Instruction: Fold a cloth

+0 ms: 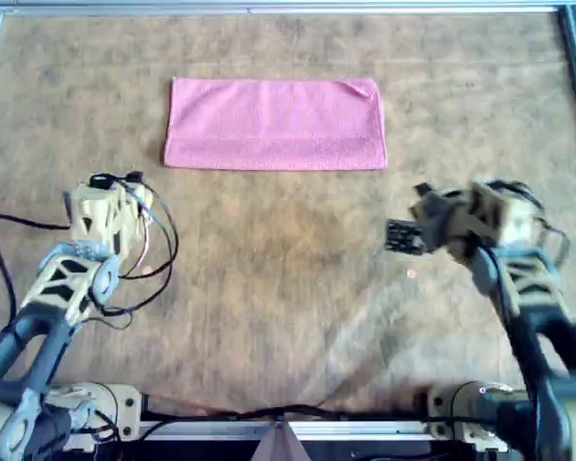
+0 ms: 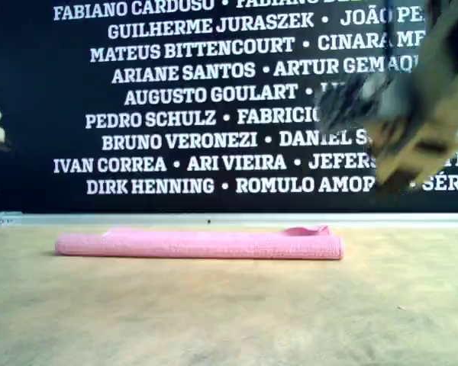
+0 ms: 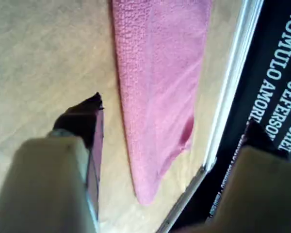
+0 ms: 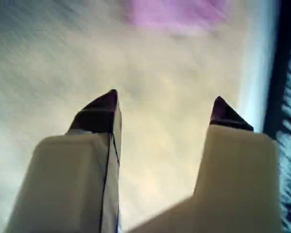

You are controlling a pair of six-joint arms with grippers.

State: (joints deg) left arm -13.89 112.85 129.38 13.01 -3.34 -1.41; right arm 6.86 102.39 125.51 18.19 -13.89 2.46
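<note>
Overhead view: you are seeing the cloth [image 1: 275, 124] lying folded into a flat pink rectangle near the table's [image 1: 288, 288] far edge, roughly centred, one corner flap turned up. The left gripper [image 1: 110, 206] is hovering near the cloth's corner at the overhead view's left, jaws spread, gripping nothing. The right gripper [image 1: 403, 235] is hanging above bare table at the overhead view's right, well apart from the cloth, jaws spread too, blurred in its wrist view.
</note>
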